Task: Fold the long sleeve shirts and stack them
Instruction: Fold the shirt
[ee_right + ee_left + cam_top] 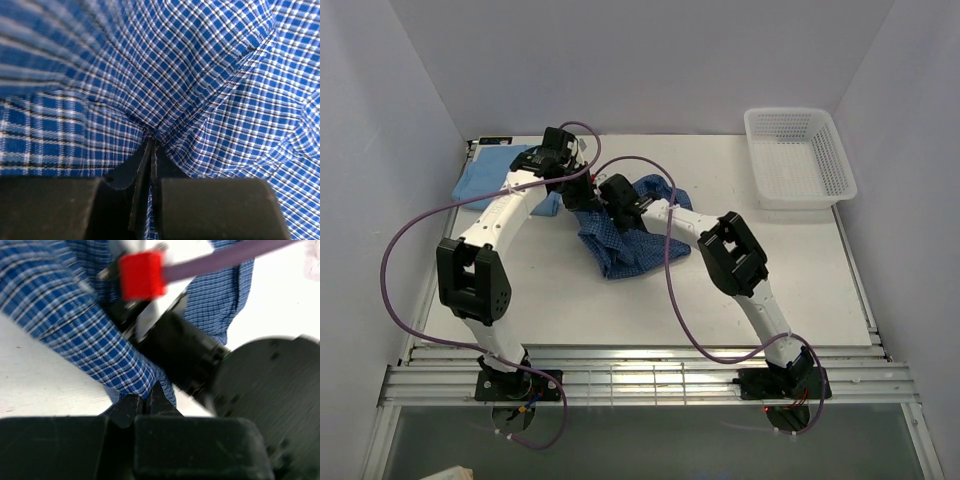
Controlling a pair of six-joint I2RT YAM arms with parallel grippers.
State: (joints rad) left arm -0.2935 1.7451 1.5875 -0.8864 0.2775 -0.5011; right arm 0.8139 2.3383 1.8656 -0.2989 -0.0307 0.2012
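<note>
The dark blue checked shirt (625,240) lies bunched in the middle of the table. My left gripper (582,192) is shut on a fold of it; in the left wrist view the jaws (147,399) pinch the checked cloth (90,335). My right gripper (615,205) is shut on the same shirt close beside the left one; in the right wrist view the closed jaws (151,142) pinch checked cloth (210,85) that fills the frame. The plain light blue shirt (490,180) lies folded at the back left, partly under the left arm.
A white mesh basket (798,155) stands at the back right. White walls close in the table on three sides. The right arm's wrist (200,355) crowds the left wrist view. Purple cables loop over both arms.
</note>
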